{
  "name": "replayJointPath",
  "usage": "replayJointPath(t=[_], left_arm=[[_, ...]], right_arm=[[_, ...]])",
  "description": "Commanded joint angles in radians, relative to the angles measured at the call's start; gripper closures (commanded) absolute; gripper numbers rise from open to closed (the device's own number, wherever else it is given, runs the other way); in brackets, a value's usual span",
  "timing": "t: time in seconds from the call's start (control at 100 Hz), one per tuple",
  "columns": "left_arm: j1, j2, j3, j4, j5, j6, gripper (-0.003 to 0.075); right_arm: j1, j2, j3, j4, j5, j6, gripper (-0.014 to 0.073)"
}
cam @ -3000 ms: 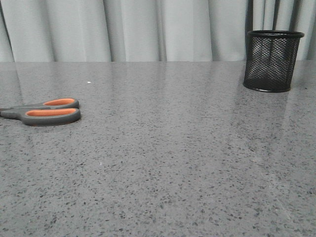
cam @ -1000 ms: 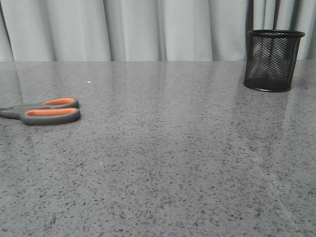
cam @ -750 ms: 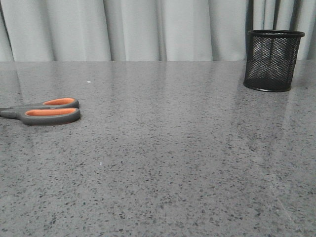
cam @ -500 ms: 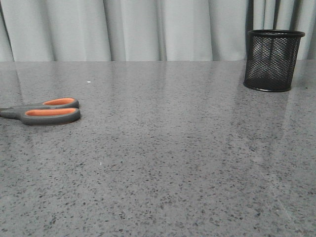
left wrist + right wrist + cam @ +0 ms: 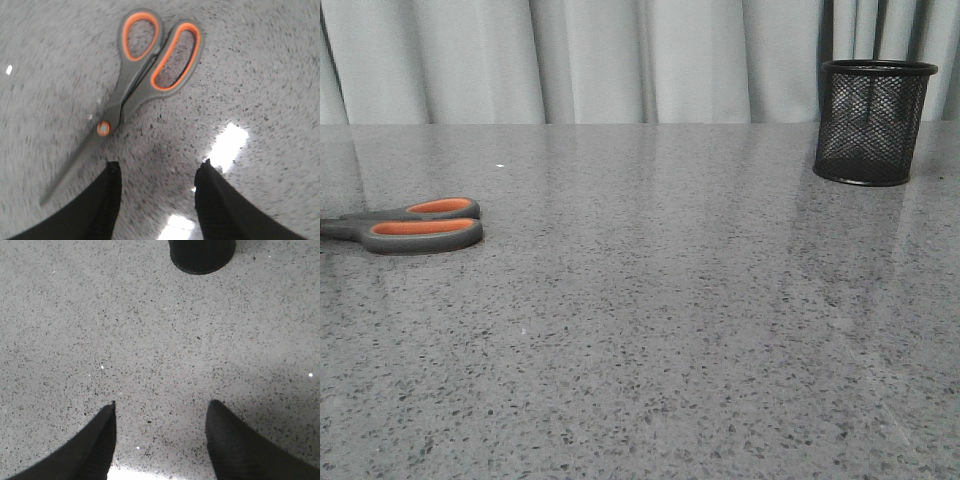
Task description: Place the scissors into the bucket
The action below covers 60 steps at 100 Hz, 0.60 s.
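Note:
The scissors [image 5: 415, 225] lie flat at the table's left side, grey handles with orange-lined loops toward the middle, blades running off the left edge of the front view. In the left wrist view the scissors [image 5: 134, 82] lie closed just beyond my left gripper [image 5: 159, 164], which is open, empty and above the table. The bucket [image 5: 873, 122], a black wire-mesh cup, stands upright at the far right. The right wrist view shows the bucket's base [image 5: 202, 254] some way beyond my right gripper [image 5: 161, 405], which is open and empty. Neither gripper shows in the front view.
The grey speckled table [image 5: 660, 300] stretches between scissors and bucket. Pale curtains [image 5: 600, 60] hang behind the far edge.

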Motion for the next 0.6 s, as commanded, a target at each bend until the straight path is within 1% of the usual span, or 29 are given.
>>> replayJointPath(t=[0.0, 0.02, 0.06, 0.18, 0.26, 0.33, 0.47, 0.59], left_arm=[[0.001, 0.023, -0.041, -0.090, -0.020, 0.187, 0.0399], [0.001, 0.032, -0.045, -0.104, -0.020, 0.222, 0.0399], [0.001, 0.046, -0.052, -0.116, -0.020, 0.243, 0.0399], [-0.008, 0.089, -0.086, -0.119, -0.027, 0.263, 0.0399], [-0.032, 0.114, -0.112, -0.101, -0.032, 0.263, 0.0399], [-0.065, 0.138, -0.138, -0.049, -0.028, 0.263, 0.0399], [-0.143, 0.180, -0.163, 0.119, -0.015, 0.263, 0.0399], [-0.172, 0.205, -0.163, 0.135, -0.015, 0.263, 0.0399]], right_arm=[[-0.001, -0.001, -0.033, 0.010, -0.041, -0.018, 0.0234], [-0.001, -0.001, -0.033, 0.010, -0.041, -0.021, 0.0234], [-0.001, -0.001, -0.033, 0.010, -0.041, -0.025, 0.0234], [-0.001, -0.001, -0.033, 0.010, -0.041, -0.025, 0.0234], [-0.001, -0.001, -0.033, 0.010, -0.041, -0.025, 0.0234], [-0.001, -0.001, -0.033, 0.010, -0.041, -0.025, 0.0234], [-0.001, -0.001, -0.033, 0.010, -0.041, -0.025, 0.0234], [-0.001, -0.001, -0.033, 0.010, -0.040, -0.025, 0.0234]])
